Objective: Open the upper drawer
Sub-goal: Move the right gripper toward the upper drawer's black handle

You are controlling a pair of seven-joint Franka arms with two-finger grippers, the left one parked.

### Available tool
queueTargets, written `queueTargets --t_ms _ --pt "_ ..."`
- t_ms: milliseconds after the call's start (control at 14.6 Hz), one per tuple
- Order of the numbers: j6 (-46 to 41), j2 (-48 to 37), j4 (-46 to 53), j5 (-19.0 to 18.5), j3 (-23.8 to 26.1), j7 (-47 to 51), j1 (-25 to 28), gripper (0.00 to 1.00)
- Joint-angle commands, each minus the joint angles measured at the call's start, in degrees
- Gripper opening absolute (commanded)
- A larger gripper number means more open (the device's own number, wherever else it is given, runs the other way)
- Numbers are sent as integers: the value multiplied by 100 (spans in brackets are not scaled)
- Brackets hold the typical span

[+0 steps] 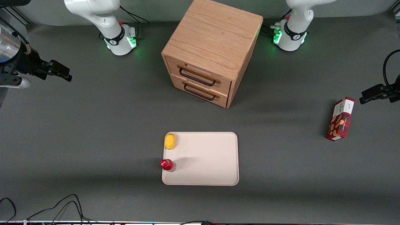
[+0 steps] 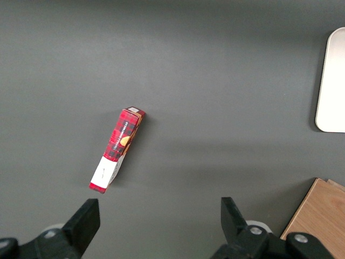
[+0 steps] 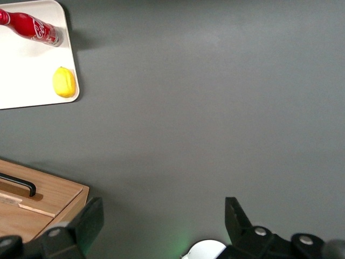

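Oak upper drawer (image 1: 200, 72) is sitting shut atop the cabinet (image 1: 212, 37) — rigid, probably light; its black wire handle (image 1: 197, 77) is offering the hold. Gripper (image 1: 64, 72) is hovering well apart, jaws spread.

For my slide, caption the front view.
Gripper open, far from the closed upper drawer; lemon and bottle on tray.

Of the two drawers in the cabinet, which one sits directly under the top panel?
The upper drawer, above its twin, the lower drawer; both shut. The gripper is open, off toward the working arm's end.
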Motion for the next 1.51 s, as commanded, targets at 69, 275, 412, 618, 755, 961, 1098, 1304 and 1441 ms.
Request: queueTargets --t_ms 69,275,412,618,755,961,1098,1304,1441 --pt "-219 29 148 -109 -71 74 49 100" --pt "-272 116 245 -100 -71 83 49 100" --pt "-281 125 245 -91 -71 83 49 100" --pt "-544 117 394 31 -9 -405 206 100" --pt "-545 152 587 146 26 -1389 285 100" --pt "-509 616 1165 521 244 -2156 417 100" --pt "-501 889 1308 1215 657 -2333 427 100" --pt "-283 1389 1344 2087 1193 -2360 444 100" --pt "25 1749 1379 2150 1650 -2692 435 100"
